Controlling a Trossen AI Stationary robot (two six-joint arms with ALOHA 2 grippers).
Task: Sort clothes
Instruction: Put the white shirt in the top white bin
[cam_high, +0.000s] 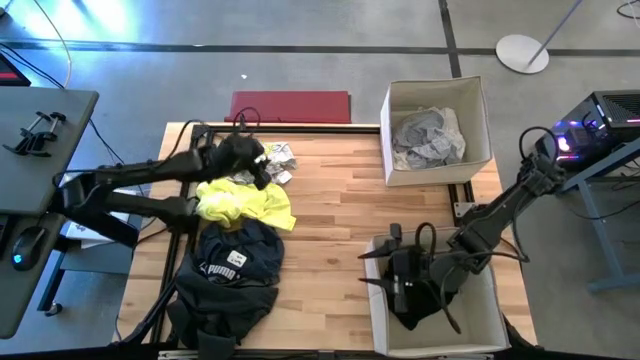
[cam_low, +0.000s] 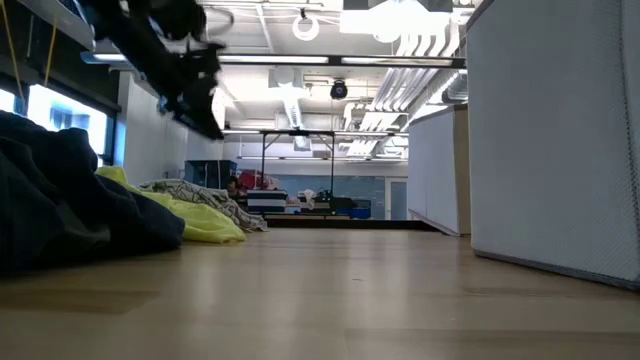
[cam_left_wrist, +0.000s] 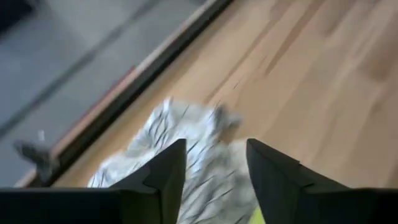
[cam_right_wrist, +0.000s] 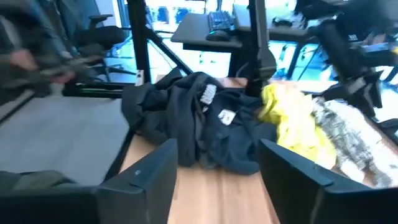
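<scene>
The left gripper (cam_high: 262, 165) hangs over the far left part of the wooden table (cam_high: 340, 210), its fingers (cam_left_wrist: 163, 171) spread apart with nothing between them — the grey-white patterned cloth (cam_left_wrist: 186, 155) lies on the wood directly under them. Seen from above, that patterned cloth (cam_high: 278, 160) sits at the far edge of the pile, just beside the neon yellow garment (cam_high: 243, 203), which in turn overlaps the dark top with the white Puma logo (cam_high: 232, 268) nearer the front edge. From table height the dark top (cam_low: 70, 200) bulks at the left, with the yellow garment (cam_low: 190, 215) beside it and the left arm raised above them. The right gripper (cam_high: 398, 275) is over the near white box (cam_high: 480, 320) at the front right, its fingers (cam_right_wrist: 152, 171) wide apart and empty; its camera looks across the table at the dark top (cam_right_wrist: 199, 121) and the yellow garment (cam_right_wrist: 292, 121). A second white box (cam_high: 400, 130) at the far right holds grey and white clothes (cam_high: 428, 135). A red mat (cam_high: 290, 106) lies on the floor just beyond the table's far edge.
</scene>
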